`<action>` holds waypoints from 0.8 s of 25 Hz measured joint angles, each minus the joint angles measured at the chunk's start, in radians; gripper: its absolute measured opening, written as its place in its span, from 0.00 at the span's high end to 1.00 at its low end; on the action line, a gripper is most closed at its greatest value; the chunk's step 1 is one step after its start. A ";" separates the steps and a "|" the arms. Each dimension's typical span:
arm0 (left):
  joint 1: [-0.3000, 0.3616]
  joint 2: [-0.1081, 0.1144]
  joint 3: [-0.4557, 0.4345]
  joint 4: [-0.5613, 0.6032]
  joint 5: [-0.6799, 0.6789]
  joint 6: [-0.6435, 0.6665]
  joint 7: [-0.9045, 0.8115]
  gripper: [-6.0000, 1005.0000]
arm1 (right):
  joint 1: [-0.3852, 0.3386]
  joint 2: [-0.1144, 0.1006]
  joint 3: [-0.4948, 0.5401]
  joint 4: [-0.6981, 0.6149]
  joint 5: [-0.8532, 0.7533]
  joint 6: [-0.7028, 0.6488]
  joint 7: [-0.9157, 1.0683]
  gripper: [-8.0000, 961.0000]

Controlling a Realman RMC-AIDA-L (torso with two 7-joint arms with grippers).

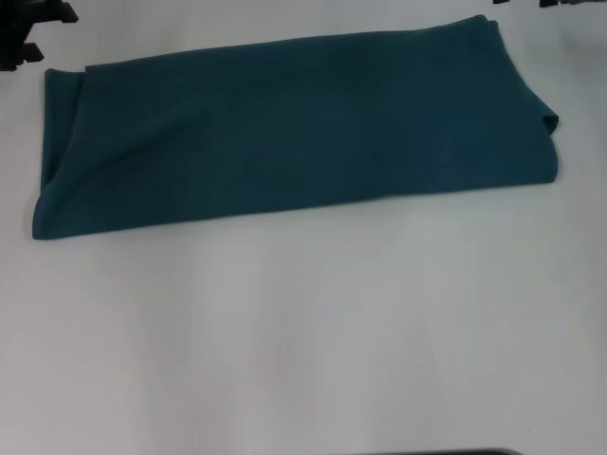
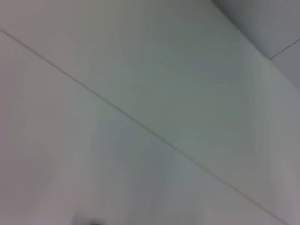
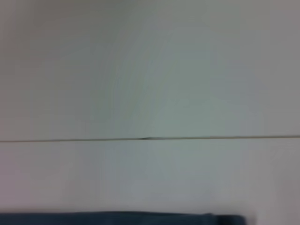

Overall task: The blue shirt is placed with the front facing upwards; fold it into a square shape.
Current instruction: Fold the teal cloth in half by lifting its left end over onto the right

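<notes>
One blue shirt, folded into a long band, is lying across the far white table; the left gripper is sitting at the far left, its fingers opening.

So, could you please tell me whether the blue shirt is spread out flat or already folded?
Folded. The blue shirt lies as a long band on the white table, layered edges at both ends, no sleeves, collar or lettering showing. Not yet square.

White table, thin seam across it.
</notes>
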 joint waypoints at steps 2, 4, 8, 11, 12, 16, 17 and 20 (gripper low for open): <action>0.029 -0.006 -0.028 -0.040 -0.046 0.062 0.030 0.34 | -0.045 0.005 0.015 -0.049 0.096 -0.072 -0.076 0.31; 0.066 -0.015 -0.038 -0.080 -0.118 0.133 0.067 0.28 | -0.121 0.022 0.042 -0.112 0.242 -0.172 -0.200 0.21; 0.153 -0.034 -0.040 -0.125 -0.258 0.261 0.116 0.23 | -0.261 0.039 0.084 -0.156 0.492 -0.371 -0.390 0.09; 0.199 -0.049 -0.040 -0.121 -0.308 0.313 0.129 0.21 | -0.338 0.046 0.096 -0.152 0.581 -0.485 -0.467 0.09; 0.211 -0.058 -0.040 -0.119 -0.317 0.325 0.131 0.21 | -0.359 0.050 0.098 -0.151 0.596 -0.519 -0.484 0.09; 0.249 -0.105 -0.034 -0.110 -0.324 0.340 0.138 0.21 | -0.424 0.070 0.099 -0.145 0.596 -0.579 -0.514 0.09; 0.254 -0.117 -0.033 -0.109 -0.323 0.338 0.142 0.21 | -0.437 0.077 0.099 -0.138 0.593 -0.585 -0.524 0.09; 0.255 -0.132 -0.032 -0.103 -0.309 0.333 0.154 0.21 | -0.448 0.080 0.099 -0.109 0.592 -0.590 -0.544 0.09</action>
